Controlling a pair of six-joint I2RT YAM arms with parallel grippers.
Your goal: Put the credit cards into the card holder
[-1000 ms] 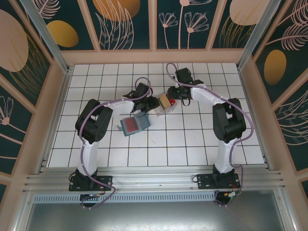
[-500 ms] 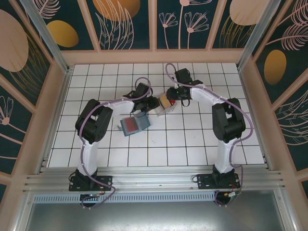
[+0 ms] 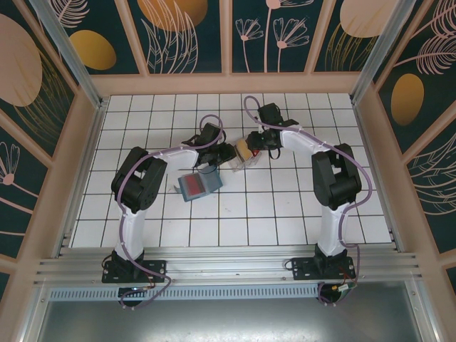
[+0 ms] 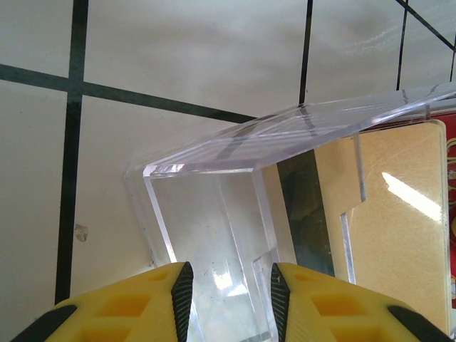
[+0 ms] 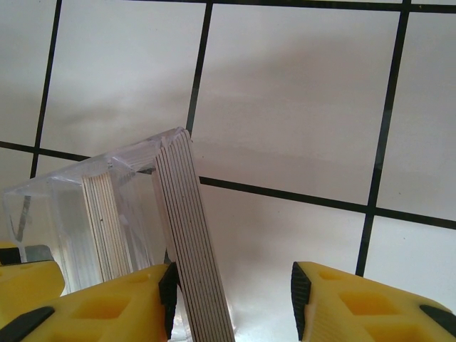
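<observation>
Nearest your arm bases, the small flat teal-blue card holder (image 3: 199, 186) lies on the white tiled table (image 3: 285, 214) with its reddish face up, just on the near side of your left gripper (image 3: 226, 152) and apart from the clear acrylic tray (image 3: 238, 163). In the left wrist view, the left gripper (image 4: 229, 276) has its yellow fingers (image 4: 142, 313) partly apart, with the tray's end compartment (image 4: 214, 214) running down between them. You cannot tell whether they pinch the acrylic walls or merely straddle them. Beyond that compartment a yellow-tan credit card (image 4: 392, 214) stands flat behind the tray wall, with a sliver of a red card (image 4: 451, 178) at its far edge. Farther out, your right gripper (image 3: 258, 142) is over the tray's other end. From its wrist camera, the right gripper (image 5: 231, 281) is spread. A stack of tan cards (image 5: 192, 242), seen edge-on, leans against one finger (image 5: 121, 310), clear of the other (image 5: 342, 306). A second stack (image 5: 107, 228) stands in the next slot.
</observation>
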